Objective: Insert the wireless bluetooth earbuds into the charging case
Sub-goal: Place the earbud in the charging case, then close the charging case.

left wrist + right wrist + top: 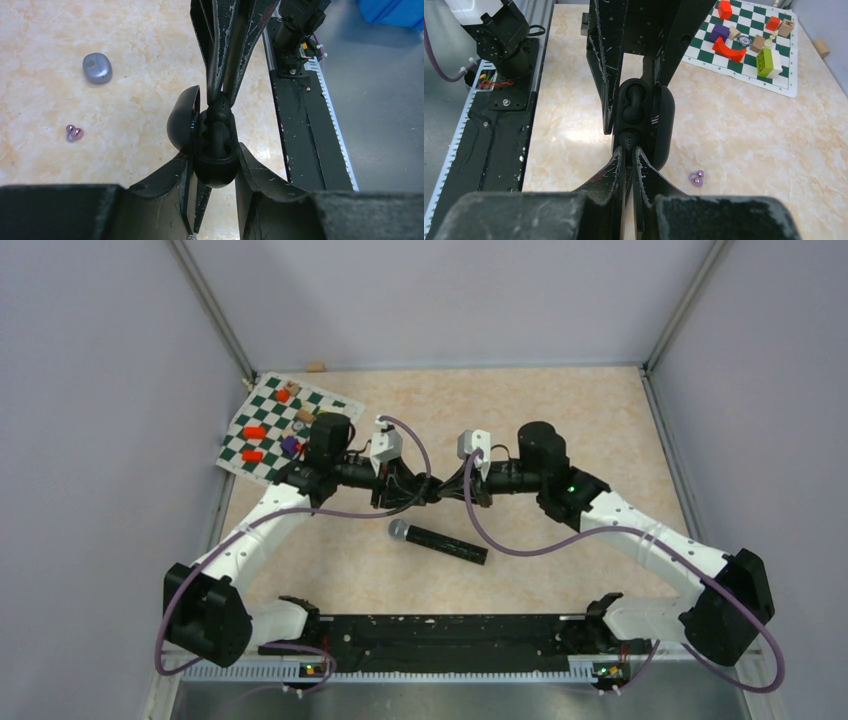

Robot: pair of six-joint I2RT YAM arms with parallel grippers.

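**Both sets of jaws meet above mid-bench [560, 420]**

Left jaws are clamped on the open black charging case [215, 170], its lid swung aside. Right jaws, pressed together, reach their tips into the case's interior. Two purple earbuds [74, 133] lie together on the bench toward its far edge, near a closed grey case [97, 67].

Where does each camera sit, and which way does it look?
Top external: above and behind the bases, looking down on table and both arms.
Left wrist: looks along the left gripper at the black case it clamps.
Right wrist: looks the opposite way, along the shut right gripper.
Both wrist views share the case and purple earbuds.
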